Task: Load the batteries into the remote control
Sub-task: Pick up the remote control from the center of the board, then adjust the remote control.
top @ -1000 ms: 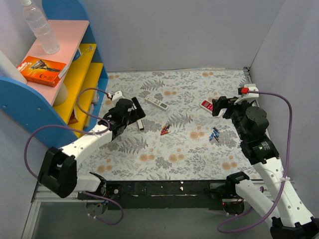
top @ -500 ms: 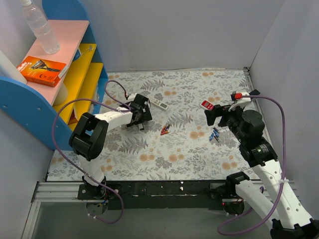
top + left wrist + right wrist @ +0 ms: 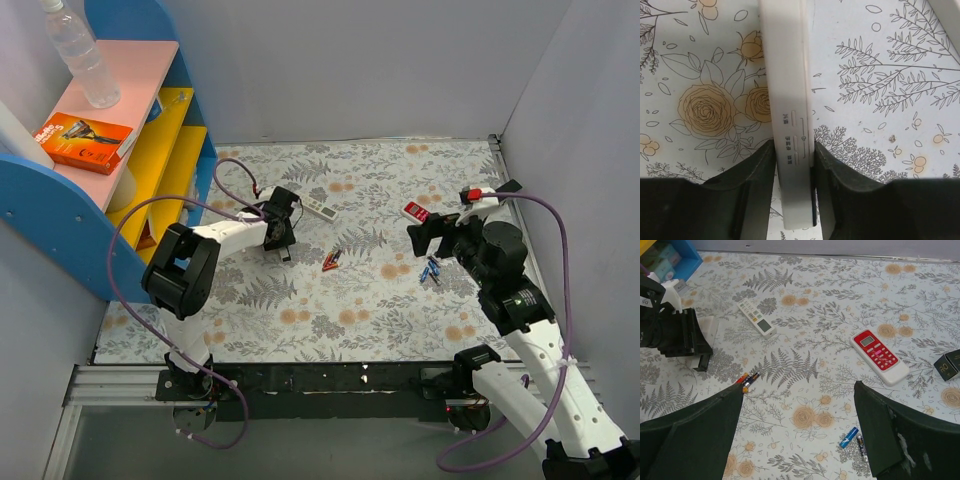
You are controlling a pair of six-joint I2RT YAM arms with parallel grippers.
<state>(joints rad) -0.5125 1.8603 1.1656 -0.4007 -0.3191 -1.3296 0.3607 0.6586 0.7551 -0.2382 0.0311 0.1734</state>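
Left wrist: one remote control [image 3: 789, 100]

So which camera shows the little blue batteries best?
The right wrist view: the batteries lie close up but partly hidden behind the gripper's right finger. The top view shows them only as tiny blue specks. The left wrist view doesn't show them at all.

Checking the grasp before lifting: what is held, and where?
The left gripper clamps the remote control across its long sides, near one end. The right gripper is open, empty.
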